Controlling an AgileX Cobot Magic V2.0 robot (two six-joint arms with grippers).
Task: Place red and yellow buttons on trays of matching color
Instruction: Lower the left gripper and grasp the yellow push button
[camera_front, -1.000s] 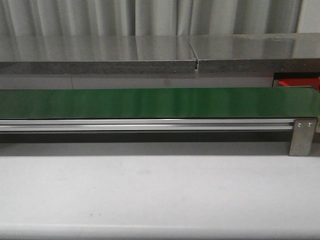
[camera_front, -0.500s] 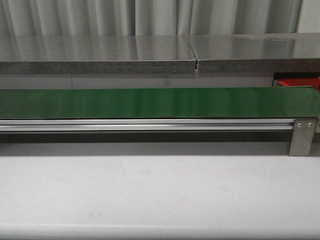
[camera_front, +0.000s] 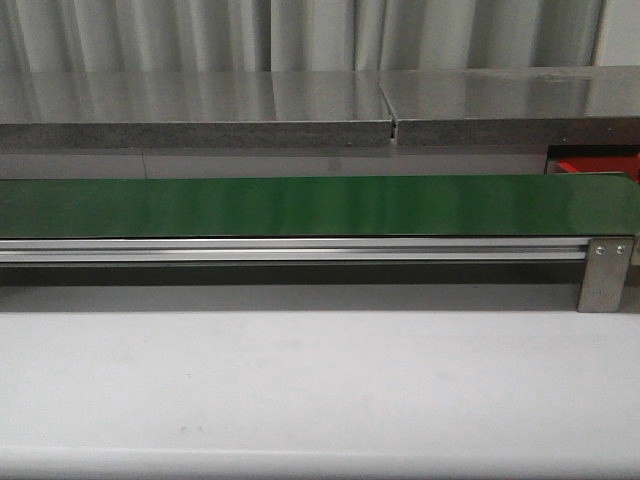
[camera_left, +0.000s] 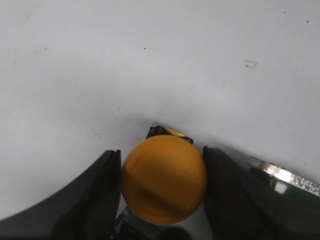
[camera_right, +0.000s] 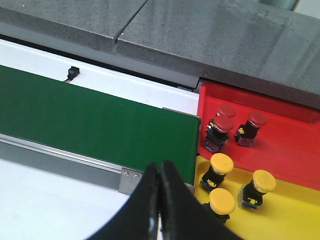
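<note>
In the left wrist view my left gripper (camera_left: 161, 151) is closing on a yellow button (camera_left: 164, 179) with a black base, its black fingers (camera_left: 97, 192) against both sides of the round cap, over the white table (camera_left: 150, 60). In the right wrist view my right gripper (camera_right: 159, 167) is shut and empty, above the table by the conveyor's end. The red tray (camera_right: 295, 145) holds three red buttons (camera_right: 223, 124). The yellow tray (camera_right: 290, 215) in front of it holds three yellow buttons (camera_right: 222, 164). Neither gripper shows in the front view.
A green conveyor belt (camera_front: 320, 205) on an aluminium rail crosses the front view, with a metal bracket (camera_front: 603, 272) at its right end. A grey stone ledge (camera_front: 300, 105) runs behind it. A corner of the red tray (camera_front: 590, 168) shows far right. A metal part (camera_left: 285, 175) lies by the left fingers.
</note>
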